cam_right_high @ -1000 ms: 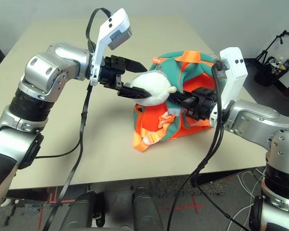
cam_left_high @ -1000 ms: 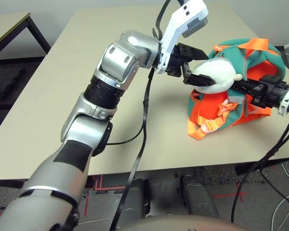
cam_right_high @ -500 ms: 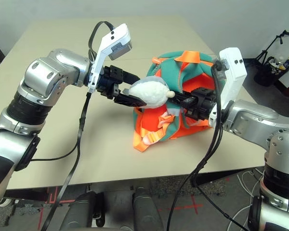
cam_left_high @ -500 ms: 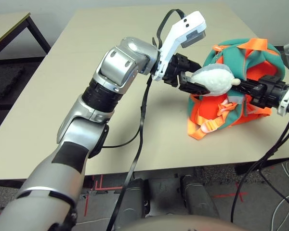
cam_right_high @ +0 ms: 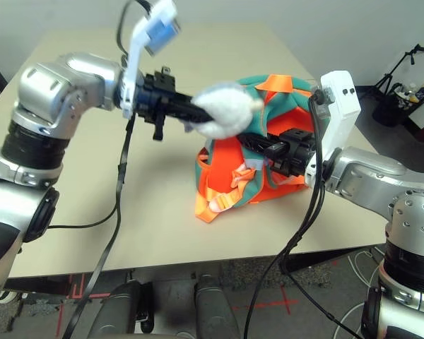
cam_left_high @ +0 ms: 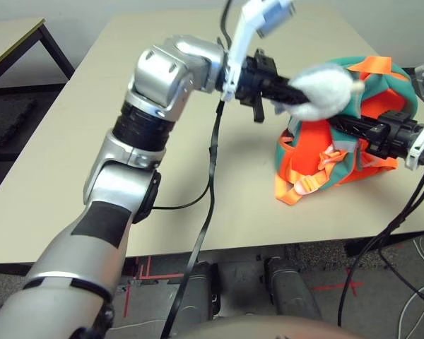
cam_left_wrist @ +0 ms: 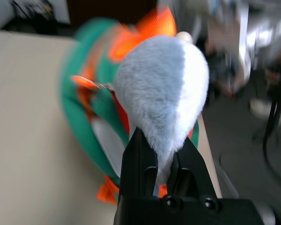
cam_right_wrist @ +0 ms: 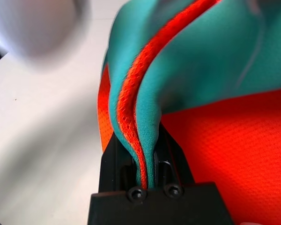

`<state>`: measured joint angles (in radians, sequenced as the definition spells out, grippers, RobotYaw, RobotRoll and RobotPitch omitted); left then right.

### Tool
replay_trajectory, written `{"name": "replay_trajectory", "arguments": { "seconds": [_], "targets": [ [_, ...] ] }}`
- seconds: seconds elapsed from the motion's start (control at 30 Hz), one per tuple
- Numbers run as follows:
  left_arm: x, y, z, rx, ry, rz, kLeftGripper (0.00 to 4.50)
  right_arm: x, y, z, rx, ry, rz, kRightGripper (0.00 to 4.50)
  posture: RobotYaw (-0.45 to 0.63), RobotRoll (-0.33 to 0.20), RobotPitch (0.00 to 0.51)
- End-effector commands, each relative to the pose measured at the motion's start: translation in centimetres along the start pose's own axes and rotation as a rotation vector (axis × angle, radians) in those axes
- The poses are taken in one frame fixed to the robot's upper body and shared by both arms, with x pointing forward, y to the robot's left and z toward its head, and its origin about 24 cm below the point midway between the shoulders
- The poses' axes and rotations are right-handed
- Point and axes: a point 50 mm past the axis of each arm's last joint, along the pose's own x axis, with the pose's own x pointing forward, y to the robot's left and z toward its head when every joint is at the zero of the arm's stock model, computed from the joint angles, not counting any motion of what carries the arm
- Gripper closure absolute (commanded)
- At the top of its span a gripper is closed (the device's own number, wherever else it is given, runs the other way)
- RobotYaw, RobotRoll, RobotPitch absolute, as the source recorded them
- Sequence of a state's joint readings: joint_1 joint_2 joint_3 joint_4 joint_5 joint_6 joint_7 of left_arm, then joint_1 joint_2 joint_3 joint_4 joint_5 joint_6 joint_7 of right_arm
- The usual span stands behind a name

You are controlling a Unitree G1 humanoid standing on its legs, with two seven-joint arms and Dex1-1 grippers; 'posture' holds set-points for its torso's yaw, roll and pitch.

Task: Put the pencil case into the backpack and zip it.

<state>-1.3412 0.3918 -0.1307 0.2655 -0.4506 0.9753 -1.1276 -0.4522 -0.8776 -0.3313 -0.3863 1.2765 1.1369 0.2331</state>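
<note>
The teal and orange backpack [cam_left_high: 371, 88] lies on the right side of the beige table [cam_left_high: 71, 141]. Its grey-white plush toy [cam_left_high: 324, 88] is lifted above the bag's top, pinched by my left gripper [cam_left_high: 295, 90], which is shut on it; the left wrist view shows the plush [cam_left_wrist: 164, 93] squeezed between the black fingers [cam_left_wrist: 139, 159]. My right gripper [cam_left_high: 355, 128] reaches in from the right and is shut on a fold of the backpack's teal fabric with orange trim [cam_right_wrist: 140, 84]. The pencil case is out of view.
A black cable [cam_left_high: 210, 176] hangs from my left wrist down over the table's front edge. Orange straps and a buckle [cam_left_high: 307, 185] trail at the bag's front. A dark-framed table [cam_left_high: 14, 42] stands at the far left; floor clutter [cam_right_high: 403, 92] lies at the right.
My left gripper has shut on the plush toy, turned, and raised it up and to the right above the bag. The right gripper has stayed put on the fabric.
</note>
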Motion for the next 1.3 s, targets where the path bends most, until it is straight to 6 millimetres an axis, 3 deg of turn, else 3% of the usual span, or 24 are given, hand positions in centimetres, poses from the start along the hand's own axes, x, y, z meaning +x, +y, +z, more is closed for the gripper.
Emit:
{"name": "replay_trajectory", "arguments": {
  "seconds": [0.03,0.23,0.4,0.5,0.97,1.2,1.3],
  "targets": [
    [-2.6,0.3,1.1,-0.075,-0.088,0.029,4.1,0.1,0.3,-0.3,-0.007,0.016,0.019,4.26,-0.08,0.0,0.087],
    [-6.1,-0.4,0.6,-0.205,-0.118,0.069,4.1,0.1,0.2,-0.5,-0.002,0.017,0.017,4.26,-0.07,0.0,0.086],
    [-7.5,-1.2,-0.6,-0.306,-0.093,0.103,4.1,0.3,0.2,-0.7,0.005,0.015,0.018,4.26,-0.06,0.0,0.089],
    [-8.1,-1.4,-0.3,-0.375,-0.165,0.115,4.1,0.4,0.2,-0.8,0.008,0.014,0.018,4.26,-0.06,0.0,0.087],
    [-7.1,-1.4,0.2,-0.594,-0.42,-0.023,4.1,1.0,-0.5,-1.2,0.012,-0.008,-0.014,4.26,-0.04,0.0,0.078],
    [-7.1,-0.5,0.0,-0.756,-0.521,-0.054,4.1,0.0,-3.5,-3.6,-0.014,0.012,-0.256,4.26,-0.05,0.0,0.077],
    [-7.3,-0.1,0.0,-0.808,-0.553,-0.052,4.1,-0.6,-3.7,-4.5,-0.024,0.019,-0.288,4.26,-0.05,0.0,0.077]
  ]
}}
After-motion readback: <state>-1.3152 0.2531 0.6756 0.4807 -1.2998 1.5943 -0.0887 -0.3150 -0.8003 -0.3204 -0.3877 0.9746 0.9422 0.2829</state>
